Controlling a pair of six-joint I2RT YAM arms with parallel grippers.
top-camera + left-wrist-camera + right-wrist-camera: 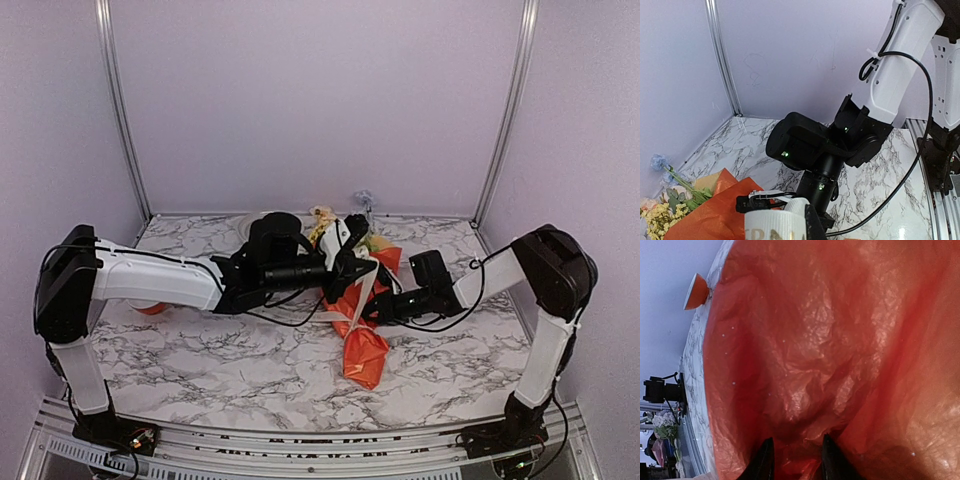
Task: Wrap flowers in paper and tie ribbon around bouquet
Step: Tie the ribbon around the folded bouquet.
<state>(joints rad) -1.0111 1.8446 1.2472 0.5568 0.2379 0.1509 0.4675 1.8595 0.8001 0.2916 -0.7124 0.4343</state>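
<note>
Top external view had the bouquet (365,352) lying on the marbled table (200,350), its narrow end toward the arm bases and its wide end largely covered by the two wrists. The left claw (362,256) sat over that wide end, clenched. From the left wrist camera, the cream ribbon (774,224) with dark lettering lay right against a dark finger (812,225) at the bottom edge, so it looked pinched there, though the tips themselves were cut off. Seen from above, the ribbon stretched from that claw down across the bouquet's middle.

The right claw (797,440) met the bouquet's middle from the right side. Its own camera was almost filled with crinkled orange paper (815,340). Two dark fingertips stood apart with a fold of paper between them, their lower parts out of frame. Whether they gripped the paper or only pressed on it could not be told.

The flowers (660,216), yellow and pale blue, poked out of the bouquet's wide end and were only partly visible. Well left of the bouquet, an orange round thing (150,308) was mostly hidden under the left forearm.
</note>
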